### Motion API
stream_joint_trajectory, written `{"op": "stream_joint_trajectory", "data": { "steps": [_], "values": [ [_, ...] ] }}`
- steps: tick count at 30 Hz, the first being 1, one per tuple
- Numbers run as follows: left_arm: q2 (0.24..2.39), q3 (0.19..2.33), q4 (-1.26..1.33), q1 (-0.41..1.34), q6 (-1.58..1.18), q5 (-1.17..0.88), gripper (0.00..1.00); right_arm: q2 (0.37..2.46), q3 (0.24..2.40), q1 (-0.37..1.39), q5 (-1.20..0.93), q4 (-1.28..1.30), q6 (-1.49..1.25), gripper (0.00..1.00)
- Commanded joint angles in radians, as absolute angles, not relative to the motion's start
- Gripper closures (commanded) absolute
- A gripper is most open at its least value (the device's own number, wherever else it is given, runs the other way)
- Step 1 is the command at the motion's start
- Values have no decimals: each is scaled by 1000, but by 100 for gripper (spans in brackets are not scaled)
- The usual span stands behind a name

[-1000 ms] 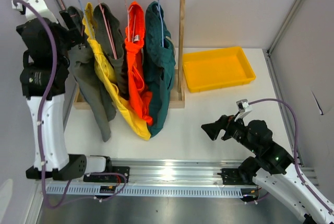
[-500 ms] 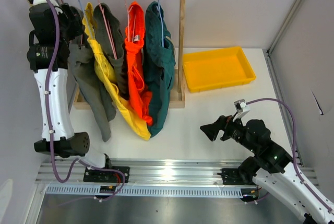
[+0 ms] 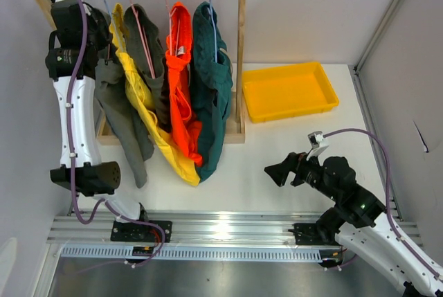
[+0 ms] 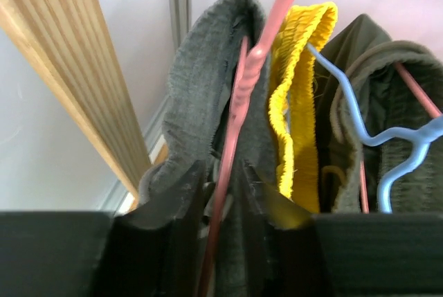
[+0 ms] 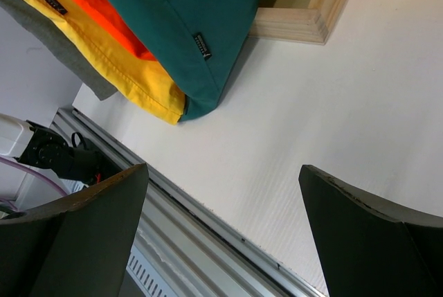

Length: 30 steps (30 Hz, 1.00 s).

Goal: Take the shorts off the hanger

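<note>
Left gripper point(image 4: 221, 172) at the grey shorts point(image 3: 118, 110), upper left
We find its jaws narrowly apart astride the pink hanger point(image 4: 242, 103), which runs upward from them; grip unconfirmed. Right gripper point(image 5: 221, 179) gapes empty, lower right.

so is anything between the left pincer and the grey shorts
Nothing visible: the left pincer sits right at the grey fabric shorts, its fingers either side of the thin pink hanger wire.
</note>
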<state>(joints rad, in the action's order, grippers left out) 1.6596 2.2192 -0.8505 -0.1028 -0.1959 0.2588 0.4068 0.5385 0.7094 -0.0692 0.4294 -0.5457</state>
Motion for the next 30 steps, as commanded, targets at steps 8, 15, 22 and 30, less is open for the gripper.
{"op": "stream_joint_trajectory", "data": {
  "steps": [8,15,22,30],
  "values": [
    [1628,2278,-850,-127,-244,298,100,416,543,709,-77,400,-529,1],
    [1496,2298,-787,-94,-244,287,100,429,558,709,-77,387,-523,1],
    [1388,2332,-775,-51,-244,302,100,549,672,713,-123,379,-465,1],
    [1376,2367,-772,-41,-262,282,100,814,1003,750,-86,344,-403,1]
  ]
}}
